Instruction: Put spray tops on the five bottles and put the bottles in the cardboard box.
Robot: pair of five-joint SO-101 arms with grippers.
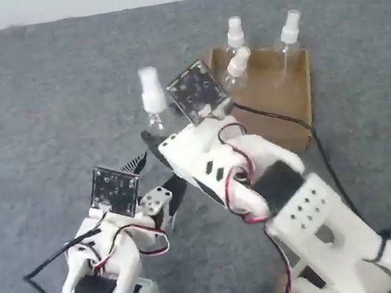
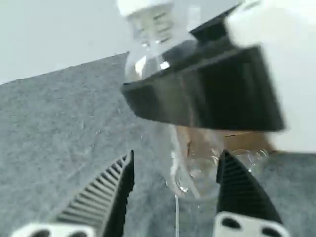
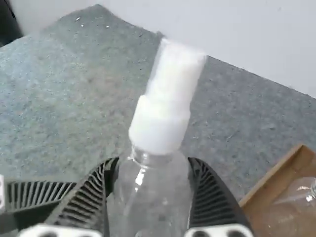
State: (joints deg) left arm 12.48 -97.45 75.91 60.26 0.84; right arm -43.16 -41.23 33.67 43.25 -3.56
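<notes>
A clear bottle [image 1: 156,120] with a white spray top [image 1: 151,90] is held upright in the air just left of the cardboard box [image 1: 299,96]. My right gripper [image 1: 155,134] is shut on the bottle [image 3: 153,192] below its shoulder, under the spray top [image 3: 165,98]. My left gripper [image 1: 157,176] is open nearer the front, with its fingers either side of the bottle's lower part [image 2: 195,170] and apart from it. The right gripper's black finger [image 2: 197,94] crosses above my left gripper [image 2: 177,157]. Three capped bottles [image 1: 239,61] stand in the box.
The cardboard box [image 3: 284,173] lies at the back right on grey carpet [image 1: 40,104]. A black cable [image 1: 288,123] runs over its front edge. Open carpet stretches to the left and at the back.
</notes>
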